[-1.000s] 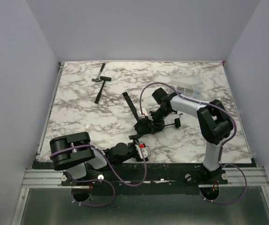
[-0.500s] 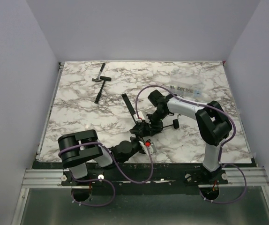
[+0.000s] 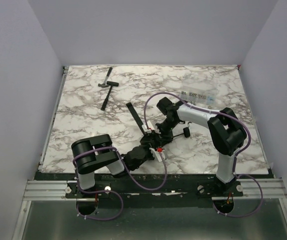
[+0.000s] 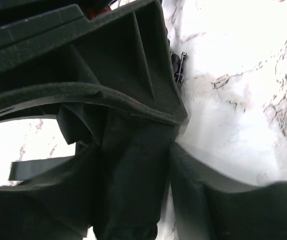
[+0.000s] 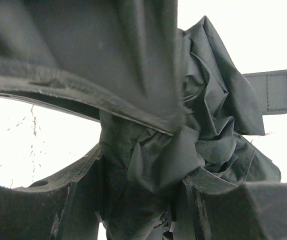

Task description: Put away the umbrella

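At the near edge of the table (image 3: 83,125) the two arms rise from their bases. The left arm folds low and reaches inward to the middle of the near half. The left pincer (image 3: 152,142) sits there with its jaws on either side of the umbrella (image 3: 151,135). In the left wrist view dark matte fabric fills the gap between the left finger (image 4: 108,65) and the right one. White marble shows through on the left of it. Whether the jaws press the cloth or only frame it, I cannot tell.

The umbrella lies crumpled on the marble between the two pincers, near the table's middle and a little toward the near side. Just beyond it the right pincer (image 3: 162,130) comes in from the right, the arm bent over from its base at the near right corner. The right wrist view shows this pincer clamped on a bunched wad of the canopy, folds squeezed between its two fingers (image 5: 83,55).

A flat black strap (image 3: 135,114) runs from the bundle away to the far left, lying on the marble. A small black piece (image 3: 187,132) rests just beside the right arm's forearm.

Farther back, right of centre, lies a clear labelled packet (image 3: 199,96). A hammer (image 3: 107,97) lies well apart at the far left.
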### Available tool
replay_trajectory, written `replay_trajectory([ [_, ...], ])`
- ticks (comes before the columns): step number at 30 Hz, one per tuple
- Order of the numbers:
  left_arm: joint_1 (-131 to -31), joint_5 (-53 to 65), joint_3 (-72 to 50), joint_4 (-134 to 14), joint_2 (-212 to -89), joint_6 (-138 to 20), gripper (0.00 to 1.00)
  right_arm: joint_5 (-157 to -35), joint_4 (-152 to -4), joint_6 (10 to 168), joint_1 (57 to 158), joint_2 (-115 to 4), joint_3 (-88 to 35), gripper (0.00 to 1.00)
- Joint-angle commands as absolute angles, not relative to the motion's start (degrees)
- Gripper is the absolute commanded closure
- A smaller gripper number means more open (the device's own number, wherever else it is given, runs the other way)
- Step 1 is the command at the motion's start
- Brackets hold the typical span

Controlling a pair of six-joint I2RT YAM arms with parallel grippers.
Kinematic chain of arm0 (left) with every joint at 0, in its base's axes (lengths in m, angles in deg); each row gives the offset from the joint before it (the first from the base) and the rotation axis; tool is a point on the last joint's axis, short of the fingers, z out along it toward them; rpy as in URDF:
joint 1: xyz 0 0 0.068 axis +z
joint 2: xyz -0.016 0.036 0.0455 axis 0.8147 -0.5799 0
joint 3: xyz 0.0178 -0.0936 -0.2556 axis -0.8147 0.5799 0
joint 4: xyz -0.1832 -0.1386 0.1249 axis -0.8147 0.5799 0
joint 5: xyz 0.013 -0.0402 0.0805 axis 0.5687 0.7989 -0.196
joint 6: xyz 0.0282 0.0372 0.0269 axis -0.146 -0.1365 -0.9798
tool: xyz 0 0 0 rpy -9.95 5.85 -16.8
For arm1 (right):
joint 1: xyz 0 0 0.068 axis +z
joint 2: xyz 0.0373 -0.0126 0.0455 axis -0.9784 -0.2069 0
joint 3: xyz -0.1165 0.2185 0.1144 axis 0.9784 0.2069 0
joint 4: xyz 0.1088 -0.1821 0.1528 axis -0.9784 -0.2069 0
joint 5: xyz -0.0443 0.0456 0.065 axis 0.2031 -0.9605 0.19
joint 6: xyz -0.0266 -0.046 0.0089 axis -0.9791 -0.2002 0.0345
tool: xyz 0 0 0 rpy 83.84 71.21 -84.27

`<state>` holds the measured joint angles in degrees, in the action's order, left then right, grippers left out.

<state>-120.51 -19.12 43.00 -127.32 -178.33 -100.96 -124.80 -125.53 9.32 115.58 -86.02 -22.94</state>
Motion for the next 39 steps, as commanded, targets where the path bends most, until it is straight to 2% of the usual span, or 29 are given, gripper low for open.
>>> replay_trajectory([
  [1,-119.91,-14.58,41.13,-118.16,-181.98,-95.08,0.68,-119.25,-142.22,11.39,118.20,-95.58,-16.27,0.68],
  [3,-119.54,-12.99,40.30,-114.80,-182.41,-91.46,0.83,-120.61,-140.72,12.24,117.86,-93.90,-16.58,0.63],
  [6,-118.12,-7.94,40.78,-110.04,-181.30,-82.11,0.98,-123.16,-136.64,14.49,115.19,-89.24,-17.77,0.53],
  [13,-113.06,6.79,43.44,-110.59,-183.03,-66.02,1.00,-129.91,-131.23,15.04,103.90,-76.47,-25.47,0.00],
  [21,-104.89,18.20,37.61,-99.49,-185.39,-59.42,1.00,-134.57,-128.35,11.12,97.25,-65.12,-29.11,0.00],
  [23,-103.26,19.75,36.33,-97.15,-186.32,-57.43,1.00,-138.13,-127.38,7.33,97.13,-61.35,-25.81,0.00],
  [26,-101.02,21.48,34.45,-93.52,-187.33,-54.53,1.00,-143.27,-128.08,-6.73,98.01,-57.41,-15.41,0.00],
  [29,-98.68,24.39,32.33,-90.48,-189.00,-52.08,1.00,-134.40,-124.01,-10.73,103.14,-58.13,-8.98,0.00],
  [35,-96.93,28.72,30.43,-88.88,-191.85,-50.23,1.00,-131.05,-102.05,-6.50,104.02,-55.02,0.46,0.00],
  [39,-95.98,30.90,29.08,-87.43,-192.83,-49.96,1.00,-127.17,-98.97,-9.37,104.53,-57.87,1.94,0.00],
])
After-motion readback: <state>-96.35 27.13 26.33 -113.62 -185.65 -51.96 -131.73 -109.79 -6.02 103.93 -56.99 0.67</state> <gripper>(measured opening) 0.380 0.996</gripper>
